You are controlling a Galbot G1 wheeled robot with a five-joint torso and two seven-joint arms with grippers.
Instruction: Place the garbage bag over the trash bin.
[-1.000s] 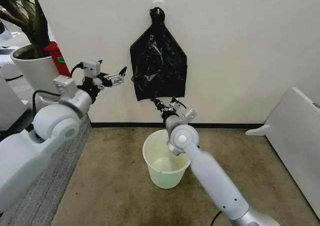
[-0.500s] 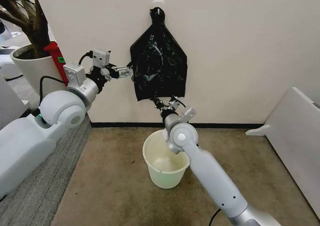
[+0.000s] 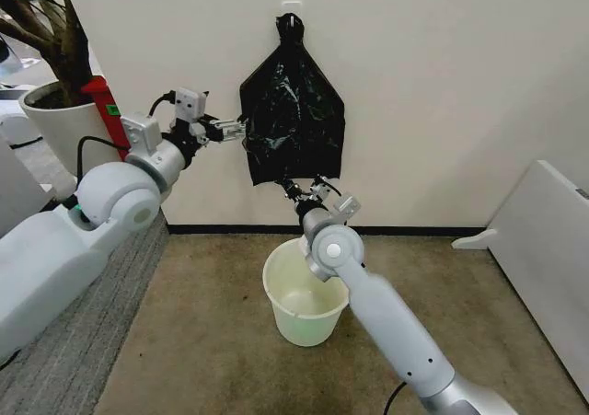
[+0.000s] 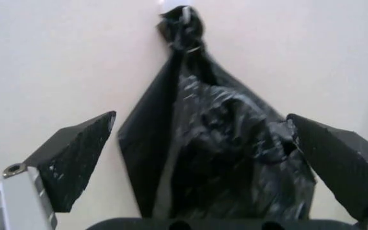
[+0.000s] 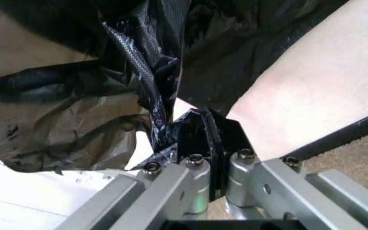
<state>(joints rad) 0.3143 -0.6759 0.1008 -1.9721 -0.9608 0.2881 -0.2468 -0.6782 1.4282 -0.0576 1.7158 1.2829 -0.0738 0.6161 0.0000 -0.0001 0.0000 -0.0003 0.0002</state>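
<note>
Against the pale wall, the garbage bag (image 3: 293,121) is hanging from a hook, and your right hand (image 3: 305,192) is pinching its lower edge with its fingers pressed together on the plastic. Your left hand (image 3: 232,130) is hovering spread at the bag's upper side edge, while the trash bin (image 3: 304,293) is sitting on the carpet below your right hand.

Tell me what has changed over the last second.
The left gripper, fingers open, has swung in from beside the plant to the left edge of the garbage bag. The right gripper stays shut on the bag's bottom hem. The bag still hangs from the wall hook, and the trash bin has not moved.
</note>
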